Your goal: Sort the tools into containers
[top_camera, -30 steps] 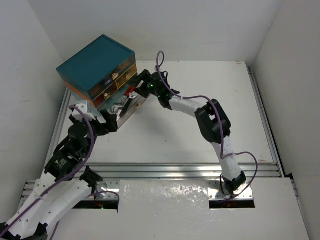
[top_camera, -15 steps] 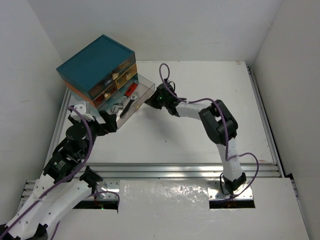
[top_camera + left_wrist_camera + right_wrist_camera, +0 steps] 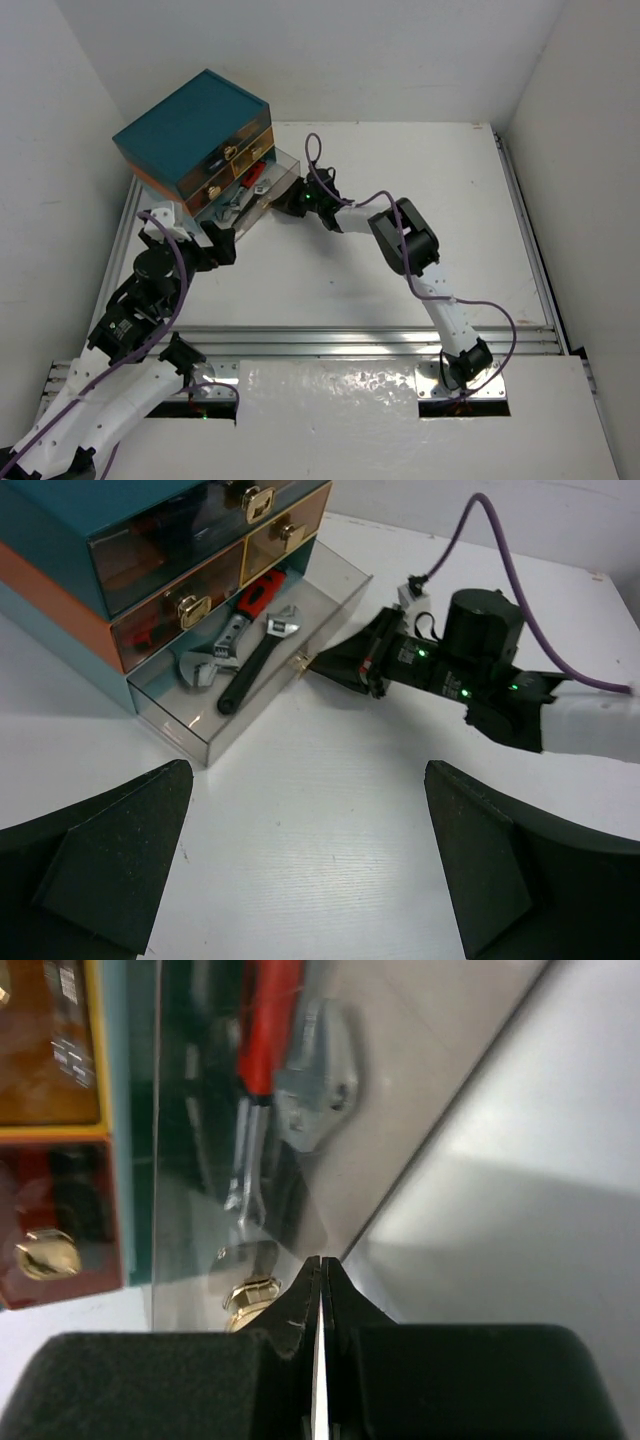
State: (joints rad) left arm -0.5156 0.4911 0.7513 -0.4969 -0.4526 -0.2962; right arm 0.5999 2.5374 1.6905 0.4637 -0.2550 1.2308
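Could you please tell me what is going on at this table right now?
The right gripper is shut, with its tip at the front of the open bottom drawer of the teal cabinet, beside the knob, probably to push it in. The drawer holds a red-handled adjustable wrench and a black-handled adjustable wrench. The left gripper is open and empty, just in front of the cabinet.

- Mini cabinet (image 3: 190, 125) stands at the surface's (image 3: 400, 180) far-left corner.
- Its bottom drawer (image 3: 215, 742) juts out, with two adjustable wrenches (image 3: 250, 665) side by side inside.
- Right tool (image 3: 312, 666) sits at the drawer's front.
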